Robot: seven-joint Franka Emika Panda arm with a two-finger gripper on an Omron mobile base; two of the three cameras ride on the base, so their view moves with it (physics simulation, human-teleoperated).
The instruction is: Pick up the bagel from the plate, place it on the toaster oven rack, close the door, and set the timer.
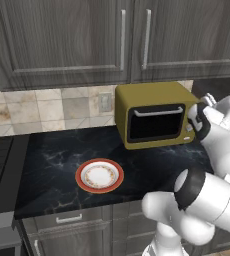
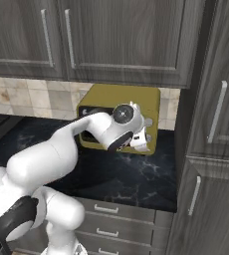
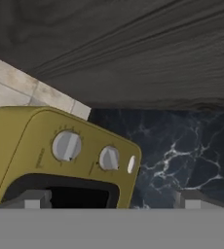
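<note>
The door (image 1: pixel 154 122) of the toaster oven (image 1: pixel 154 115) is shut and the plate (image 1: pixel 100 176) sits bare on the bench (image 1: pixel 52 165). In the hand view, jaws spread wide, two timer knobs (image 3: pixel 66 146) lie left of centre and slightly below it.

Toaster oven (image 1: pixel 154 115): mustard-yellow body, black-framed dark glass door (image 1: pixel 155 123) with a silver bar handle. Two silver-grey knobs (image 3: pixel 66 146) on the yellow face.
Plate (image 1: pixel 100 175): white, orange-red rim, faint patterned ring inside.
Counter (image 1: pixel 52 170): black, white marble veining.
Cabinets (image 1: pixel 62 40): dark grey wood grain, silver handles.
Wall tiles (image 1: pixel 47 107): beige and grey squares.
Arm (image 1: pixel 212 195): white, dark joints.
</note>
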